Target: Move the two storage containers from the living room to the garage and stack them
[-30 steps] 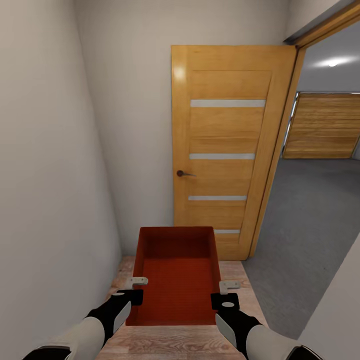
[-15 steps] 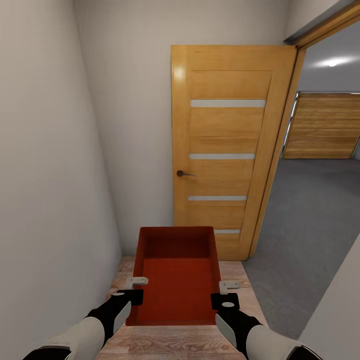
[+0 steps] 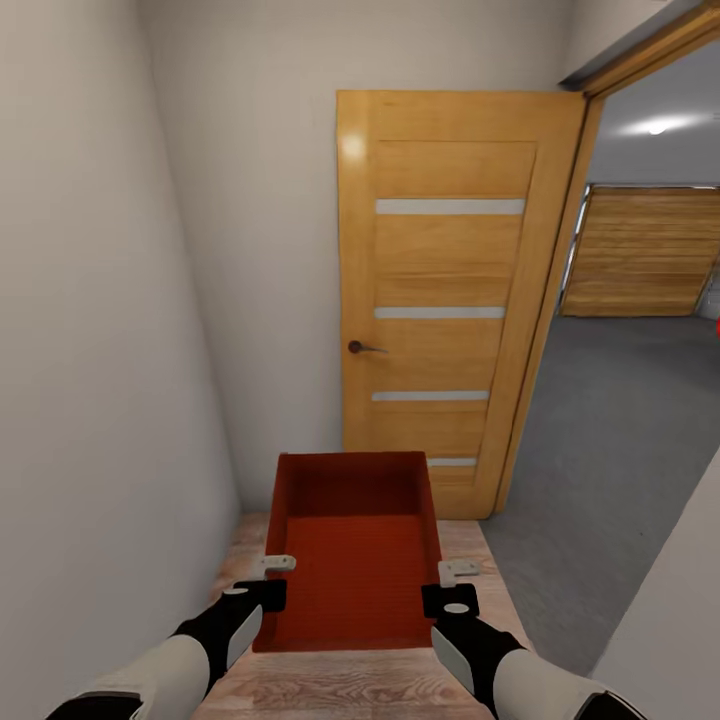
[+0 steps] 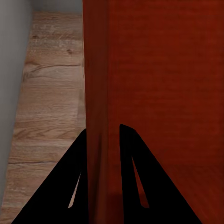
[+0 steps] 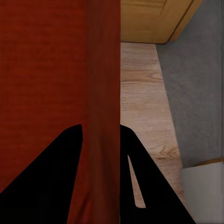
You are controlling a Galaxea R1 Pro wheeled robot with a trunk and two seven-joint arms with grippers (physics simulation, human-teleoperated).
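Head view showed the bin (image 3: 355,555) at lower centre, carried with the left gripper (image 3: 268,578) clamped on its left wall and the right gripper (image 3: 452,585) on its right wall. The open door (image 3: 450,300) stood just ahead, the garage floor (image 3: 620,420) at right. Turning right too tightly could knock the bin against the door or frame and loosen both grips.

1 orange-red storage container (image 3: 355,560), a rectangular open-top bin with plain low walls, is held level above the light wood-plank floor, its long axis pointing toward the light-wood door. Its inside is bare. The garage floor (image 3: 610,440), dark grey and rough, lies through the doorway.
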